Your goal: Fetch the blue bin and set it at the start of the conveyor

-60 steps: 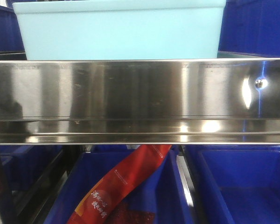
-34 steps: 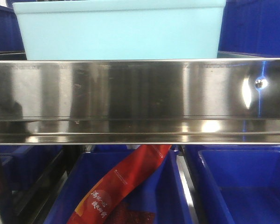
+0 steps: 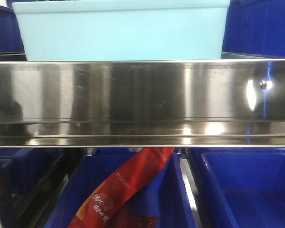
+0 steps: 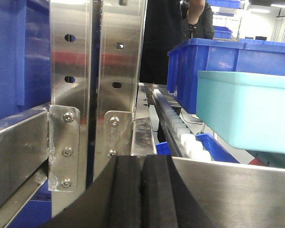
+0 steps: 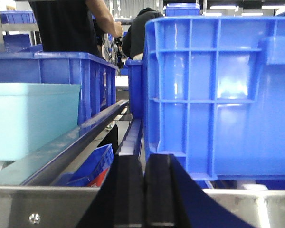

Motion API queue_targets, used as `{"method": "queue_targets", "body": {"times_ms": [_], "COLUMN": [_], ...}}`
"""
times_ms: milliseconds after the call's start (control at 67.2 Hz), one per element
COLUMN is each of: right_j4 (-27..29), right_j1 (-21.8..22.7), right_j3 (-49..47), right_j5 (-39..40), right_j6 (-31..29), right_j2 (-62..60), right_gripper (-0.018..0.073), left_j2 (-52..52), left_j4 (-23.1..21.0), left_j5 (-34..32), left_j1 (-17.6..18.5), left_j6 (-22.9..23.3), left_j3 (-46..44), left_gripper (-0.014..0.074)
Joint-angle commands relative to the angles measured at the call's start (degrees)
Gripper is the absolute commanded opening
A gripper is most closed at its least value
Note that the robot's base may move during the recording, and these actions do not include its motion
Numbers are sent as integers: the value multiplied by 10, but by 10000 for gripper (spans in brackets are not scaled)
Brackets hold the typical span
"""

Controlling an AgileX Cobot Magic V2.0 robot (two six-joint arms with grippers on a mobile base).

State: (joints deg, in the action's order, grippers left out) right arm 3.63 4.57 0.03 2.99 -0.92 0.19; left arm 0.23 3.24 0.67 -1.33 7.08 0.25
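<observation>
The pale turquoise blue bin (image 3: pixel 121 31) stands on the upper shelf, right behind the shiny steel shelf rail (image 3: pixel 142 102). It shows at the right of the left wrist view (image 4: pixel 247 111) and at the left of the right wrist view (image 5: pixel 33 121). My left gripper (image 4: pixel 141 190) is shut, pads pressed together with nothing between them, low in front of the rail and left of the bin. My right gripper (image 5: pixel 144 190) is shut and empty too, in front of the rail to the bin's right. The conveyor start is out of view.
Deep royal-blue crates (image 5: pixel 218 95) flank the bin on the shelf (image 4: pixel 204 71). Below the rail sit more blue crates (image 3: pixel 247 190), one holding a red packet (image 3: pixel 118 190). Steel uprights (image 4: pixel 95 85) stand left of the left gripper. People stand behind the rack (image 5: pixel 66 26).
</observation>
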Motion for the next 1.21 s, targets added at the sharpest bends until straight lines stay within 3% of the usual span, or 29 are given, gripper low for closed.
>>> {"method": "queue_targets", "body": {"times_ms": [0,119,223,327,431,506,610,744,1012,1101,1190], "right_j4": [0,10,10,10,10,10,-15,-20,-1,14,22], "right_j1": [4,4,4,4,4,4,4,-2,-84,-117,-140], "right_j3": [0,-18,-99,-181,-241,-269,-276,-289,-417,-474,-539], "right_j5": [36,17,-108,-199,-226,-222,-214,-185,-246,-278,-317], "right_j6": [-3,-3,-3,-3,-3,-3,-8,-47,-57,-57,-57], "right_j2": [-2,-2,-2,2,31,59,97,152,302,369,443], "right_gripper": [-162,-162,-162,-107,109,351,575,554,547,547,547], "left_j2": [-2,-2,-2,21,72,118,181,255,413,476,544], "left_j4": [0,1,15,23,23,16,14,10,10,10,10], "left_j5": [-28,-20,45,112,166,172,165,173,232,275,311], "left_j1": [-1,-1,-1,-1,-1,-1,-1,18,184,220,228], "left_j6": [-1,-1,-1,-1,-1,-1,-1,-10,-45,-45,-44], "left_j3": [-3,-18,-86,-167,-241,-282,-329,-376,-498,-556,-619], "left_gripper": [-111,-111,-104,12,232,370,454,460,459,459,459]}}
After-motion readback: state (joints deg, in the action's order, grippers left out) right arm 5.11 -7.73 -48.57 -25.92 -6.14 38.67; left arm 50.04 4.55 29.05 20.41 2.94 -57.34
